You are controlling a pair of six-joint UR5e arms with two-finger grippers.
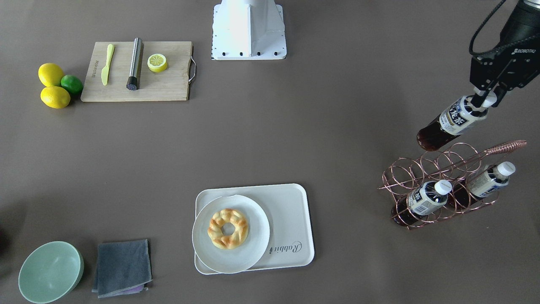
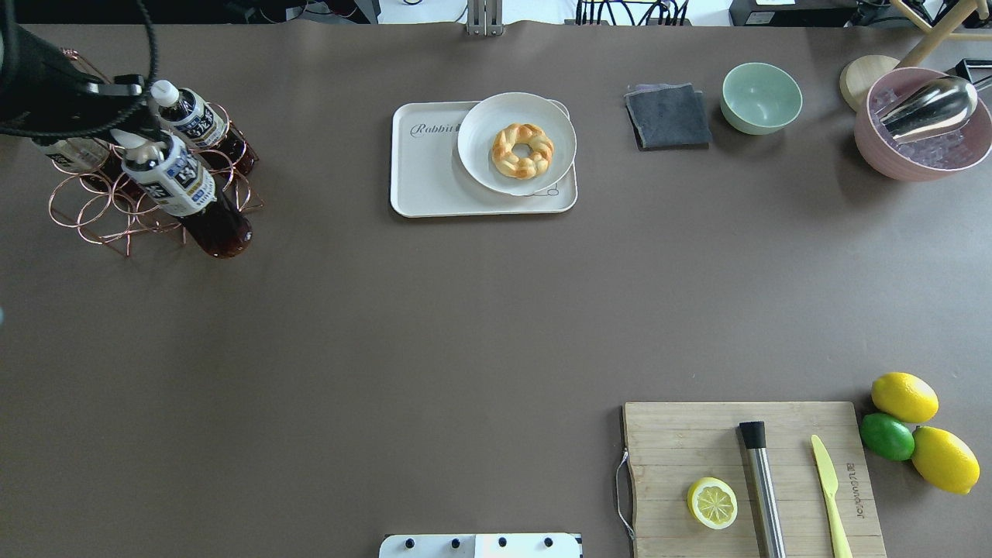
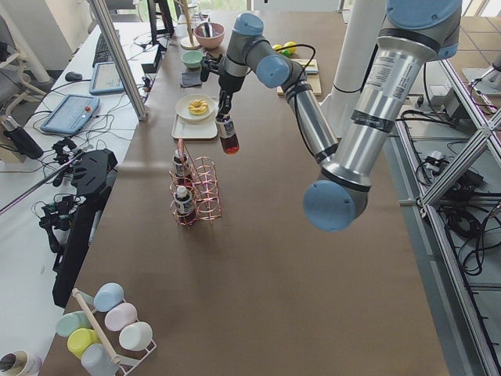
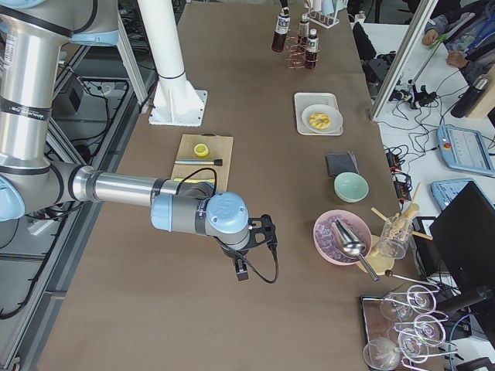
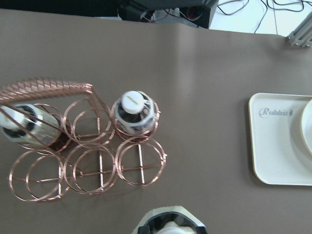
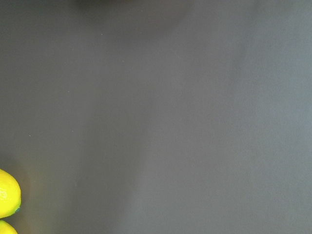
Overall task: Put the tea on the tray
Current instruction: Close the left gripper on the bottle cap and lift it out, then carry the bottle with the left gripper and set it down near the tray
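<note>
Tea bottle [image 1: 453, 122] hangs tilted in mid-air, its white cap clamped by the left gripper [image 1: 485, 100], just above the copper wire rack [image 1: 438, 166] holding two more bottles [image 1: 426, 198]. The tray [image 1: 291, 211], bearing a plate [image 1: 253, 245], lies well apart. Whether the right gripper [image 4: 241, 269] is spread or closed cannot be told.

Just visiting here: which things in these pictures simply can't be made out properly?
- Right gripper: seen only in the exterior right view, small; open or shut unclear.
- Tea held by the left gripper: only its top part shows, cut by the left wrist view's bottom edge.
- One racked bottle: mostly behind the left arm, overhead view.
- Tray: the plate covers much of its floor.
</note>
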